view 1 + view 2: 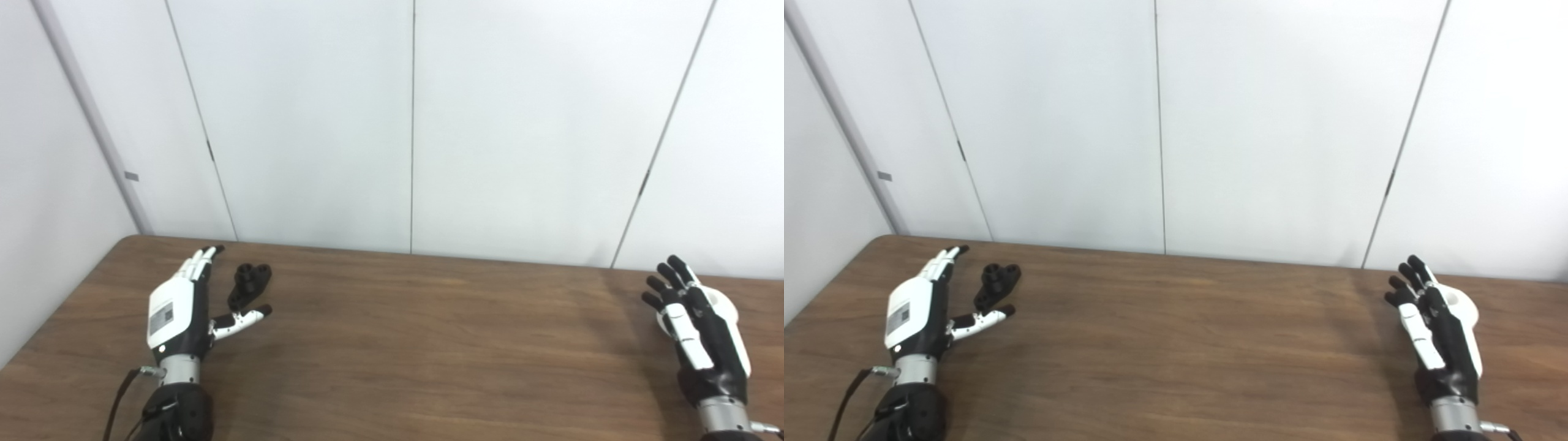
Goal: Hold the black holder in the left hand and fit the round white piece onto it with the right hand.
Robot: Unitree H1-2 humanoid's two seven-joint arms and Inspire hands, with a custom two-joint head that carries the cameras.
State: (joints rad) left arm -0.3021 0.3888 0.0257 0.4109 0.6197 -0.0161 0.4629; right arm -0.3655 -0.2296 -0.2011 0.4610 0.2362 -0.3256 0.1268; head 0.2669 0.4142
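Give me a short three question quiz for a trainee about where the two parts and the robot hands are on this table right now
1. True or false: the left robot hand already grips the black holder.
2. Which part sits partly hidden behind the right robot hand?
A. black holder
B. round white piece
C. cable
3. Fill in: both parts rest on the wooden ____.

Key
1. False: the holder lies on the table between its open fingers and thumb.
2. B, the round white piece.
3. table

Bright, even overhead light; soft faint shadows on table (pixel 429 343); slightly soft focus, no glare.
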